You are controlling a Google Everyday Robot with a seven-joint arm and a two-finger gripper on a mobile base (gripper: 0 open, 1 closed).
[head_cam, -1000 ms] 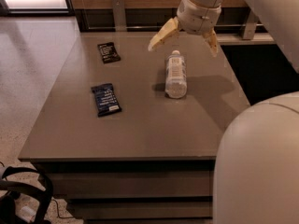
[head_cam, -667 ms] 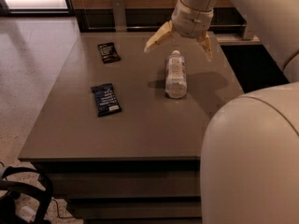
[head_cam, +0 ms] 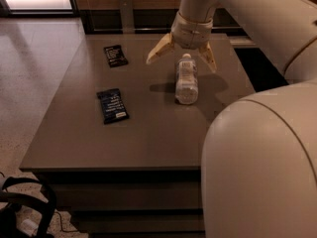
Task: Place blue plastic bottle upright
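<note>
Dim warm light; pincer [head_cam: 181, 66] above the bottle [head_cam: 186, 81] casts soft shadows.

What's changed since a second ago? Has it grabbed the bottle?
The gripper has come down and slightly left in the picture; its open fingers now flank the cap end of the blue plastic bottle. Nothing is gripped yet. The bottle lies on its side where it was, and the black packet and dark blue wrapper have not moved.

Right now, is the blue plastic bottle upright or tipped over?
Tipped: the blue plastic bottle lies flat on the table; the gripper hovers over its far end, jaws open.
</note>
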